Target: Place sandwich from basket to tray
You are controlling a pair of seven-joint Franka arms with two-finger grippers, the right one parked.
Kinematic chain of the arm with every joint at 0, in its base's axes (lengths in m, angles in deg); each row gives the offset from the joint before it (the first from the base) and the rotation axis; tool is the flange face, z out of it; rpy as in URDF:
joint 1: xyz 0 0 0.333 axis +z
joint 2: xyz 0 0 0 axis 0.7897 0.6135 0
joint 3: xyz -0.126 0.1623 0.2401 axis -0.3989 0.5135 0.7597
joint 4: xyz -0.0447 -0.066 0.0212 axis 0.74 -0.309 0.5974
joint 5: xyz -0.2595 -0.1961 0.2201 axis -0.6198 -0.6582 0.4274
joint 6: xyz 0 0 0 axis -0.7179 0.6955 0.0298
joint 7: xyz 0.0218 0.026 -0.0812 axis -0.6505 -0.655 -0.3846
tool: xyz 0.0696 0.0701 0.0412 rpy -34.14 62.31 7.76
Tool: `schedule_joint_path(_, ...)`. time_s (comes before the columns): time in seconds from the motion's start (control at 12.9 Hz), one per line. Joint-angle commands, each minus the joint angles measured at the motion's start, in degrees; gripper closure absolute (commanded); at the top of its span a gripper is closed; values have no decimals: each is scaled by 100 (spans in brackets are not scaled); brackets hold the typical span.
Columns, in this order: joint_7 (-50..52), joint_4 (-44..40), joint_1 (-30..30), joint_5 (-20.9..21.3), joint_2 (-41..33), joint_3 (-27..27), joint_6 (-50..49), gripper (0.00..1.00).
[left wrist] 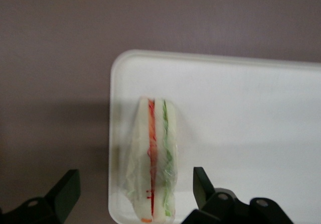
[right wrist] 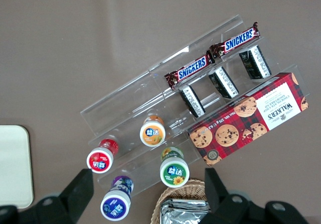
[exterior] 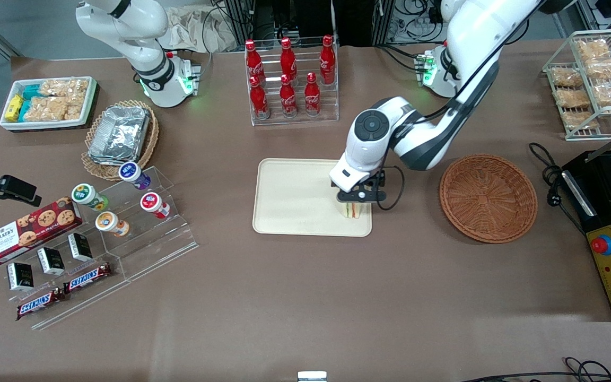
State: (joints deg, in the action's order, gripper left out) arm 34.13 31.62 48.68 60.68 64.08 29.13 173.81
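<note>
The brown table carries everything in view. On it, near the middle, lies the cream tray, flat, with rounded corners and a low rim. Toward the working arm's end of the table sits the reddish-brown wicker basket, round and shallow, with nothing in it, well apart from the tray.

The left arm reaches down over the tray's corner that lies nearest the basket and the front camera. Its end effector hangs directly above the sandwich and is released: in the wrist view the two dark fingers stand spread on either side of the sandwich, with clear gaps between each finger and the bread, touching nothing.

The sandwich rests on the tray, standing on edge close to the tray's rim and corner, wholly inside it. It is a small wedge of pale bread in a clear wrap, with a red-orange layer and a green layer running along its length.

Farther from the front camera than the tray stands a clear rack of red cola bottles. Toward the parked arm's end lie a clear stepped stand with small chewing gum tubs, a red cookie box and two Snickers bars.
</note>
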Motion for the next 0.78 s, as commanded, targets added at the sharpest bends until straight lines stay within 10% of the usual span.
schedule_joint_path(0.0, 70, -1311, 233, -493, -321, -10, -1463, 0)
schedule_joint_path(0.31, 166, -2037, 857, -934, -1067, 165, -2592, 0)
schedule_joint_path(0.7, -1723, -1994, -88, -1540, -2148, 2787, -3434, 0)
